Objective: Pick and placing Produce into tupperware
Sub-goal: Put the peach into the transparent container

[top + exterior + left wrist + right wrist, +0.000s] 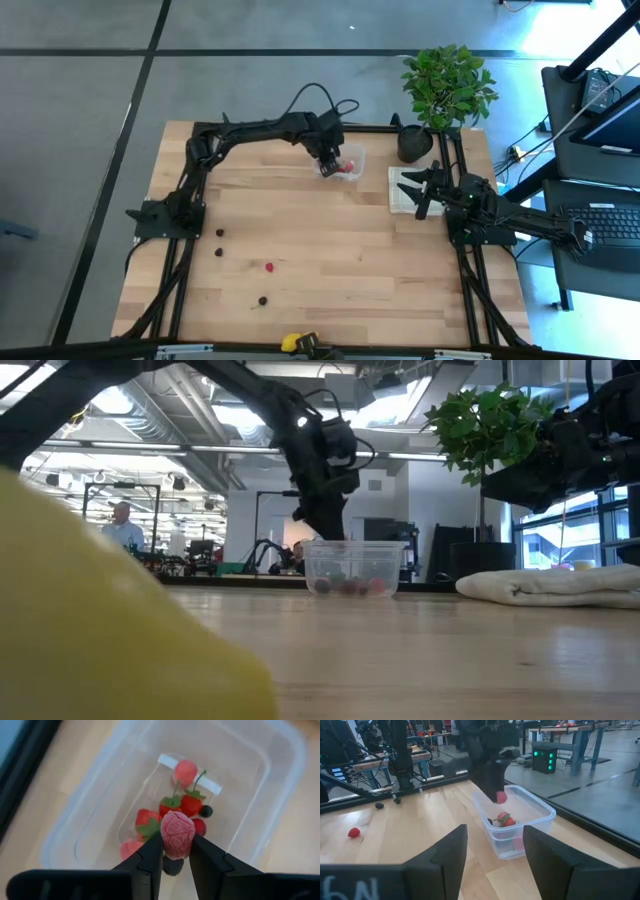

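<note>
I have the left gripper clenched on a pink berry, hanging over the open tupperware at the table's far edge, where strawberries and what looks like a dark berry already lie. My right gripper waits with fingers apart over the cloth, and loose produce lies scattered on the near table.

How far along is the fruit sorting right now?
Done: several red berries and a dark one lie in the tupperware. In hand: the left gripper holds a pink berry above it. Left: three dark pieces, a red berry and a yellow piece on the table. The right gripper waits open over the cloth.
</note>
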